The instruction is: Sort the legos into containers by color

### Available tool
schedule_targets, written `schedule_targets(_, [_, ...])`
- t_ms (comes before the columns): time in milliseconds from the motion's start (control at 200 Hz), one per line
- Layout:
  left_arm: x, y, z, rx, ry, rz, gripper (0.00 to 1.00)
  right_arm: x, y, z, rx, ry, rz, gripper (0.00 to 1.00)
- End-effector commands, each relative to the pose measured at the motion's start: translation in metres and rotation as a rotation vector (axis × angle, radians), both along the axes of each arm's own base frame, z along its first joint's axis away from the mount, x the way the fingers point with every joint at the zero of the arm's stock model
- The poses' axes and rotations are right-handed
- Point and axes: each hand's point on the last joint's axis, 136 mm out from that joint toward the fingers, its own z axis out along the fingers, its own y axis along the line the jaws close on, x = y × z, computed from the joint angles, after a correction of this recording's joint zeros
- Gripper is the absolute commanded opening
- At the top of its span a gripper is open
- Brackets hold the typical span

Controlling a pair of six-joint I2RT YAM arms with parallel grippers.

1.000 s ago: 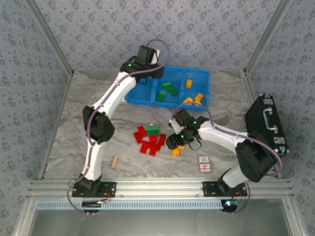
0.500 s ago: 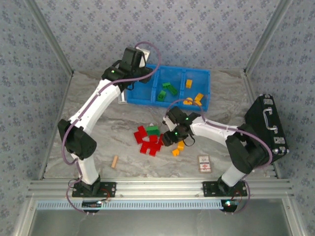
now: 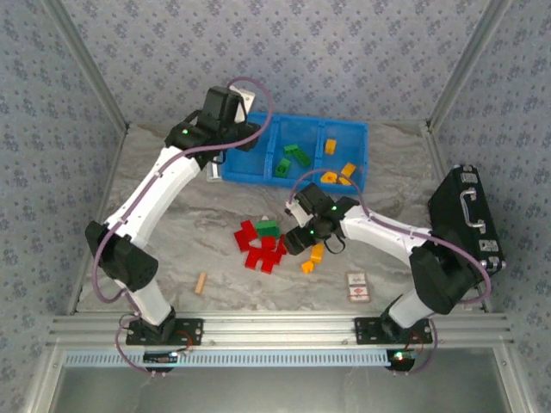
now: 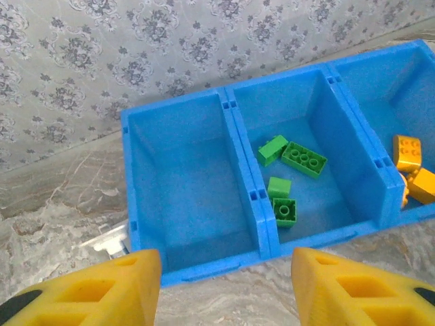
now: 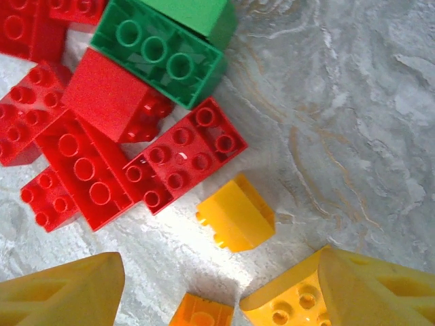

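Bench [image 3: 172, 215]: marbled grey, under your right fingers [image 5: 61, 292].
Red bricks [image 5: 81, 170]: heaped ahead-left of them, green brick [image 5: 160, 47] touching.
Yellow-orange brick [image 5: 236, 214]: just ahead, between them.
Blue bin [image 4: 204, 261]: just beyond your left fingers [image 4: 102, 292].
Wooden stick [image 3: 201, 282], card [image 3: 357, 286], black case [image 3: 465, 215]: apart from both pairs.

Red legos [image 3: 258, 249] lie heaped near blue bin [image 3: 245, 168].

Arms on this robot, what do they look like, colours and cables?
Both the left arm and right arm have white links, black joints and a purple cable looped alongside, with small green lights. The fingers are yellow-orange plastic.
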Motion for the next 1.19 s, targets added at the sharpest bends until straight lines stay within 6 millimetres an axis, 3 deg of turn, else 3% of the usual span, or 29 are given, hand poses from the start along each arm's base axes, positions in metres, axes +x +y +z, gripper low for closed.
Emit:
schedule_targets(0, [-0.017,0.007,0.021,-0.034,-0.024,-0.026,0.54,0.006,-0.002,-0.008,-0.006,0.023,0.018,0.78])
schedule_targets(415, [-0.038,0.025,0.034,-0.028,-0.038,-0.03,0.57,0.016,0.02,-0.037,-0.028,0.037,0.067,0.79])
schedule_targets(795, [-0.057,0.048,0.033,-0.018,-0.062,0.019,0.57,-0.002,0.017,-0.056,-0.062,0.097,0.087,0.61])
schedule_targets(1190, [-0.061,0.053,0.027,-0.024,-0.06,0.023,0.58,-0.027,0.01,-0.053,-0.038,0.139,0.08,0.73])
